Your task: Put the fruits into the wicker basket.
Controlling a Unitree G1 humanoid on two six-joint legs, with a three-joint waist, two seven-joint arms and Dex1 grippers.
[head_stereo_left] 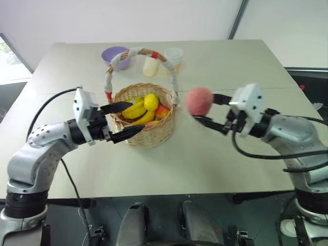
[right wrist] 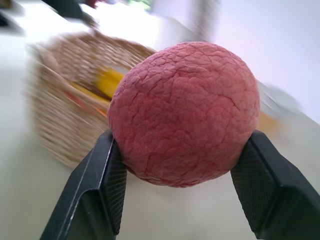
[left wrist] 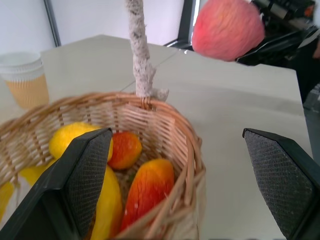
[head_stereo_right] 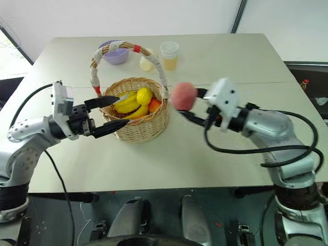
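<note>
The wicker basket [head_stereo_left: 154, 134] stands mid-table, its cloth-wrapped handle [head_stereo_left: 134, 53] arching over it. Inside lie a yellow lemon [head_stereo_left: 150, 101], a red-orange fruit [head_stereo_left: 162, 110] and a banana bunch [head_stereo_left: 134, 110]. My right gripper [head_stereo_left: 201, 106] is shut on the pink peach [head_stereo_left: 199, 100], holding it in the air just right of the basket's rim, level with the handle's foot. In the right wrist view the peach [right wrist: 185, 112] sits squeezed between both fingers. My left gripper [head_stereo_left: 136, 116] is open, its two fingers straddling the basket's left wall, touching nothing that I can make out.
Behind the basket stand a purple bowl [head_stereo_left: 115, 55], a pale bottle-like thing [head_stereo_left: 149, 66] and a plastic cup [head_stereo_left: 174, 55] with orange liquid. The beige table [head_stereo_left: 230, 159] runs wide to the right and front of the basket.
</note>
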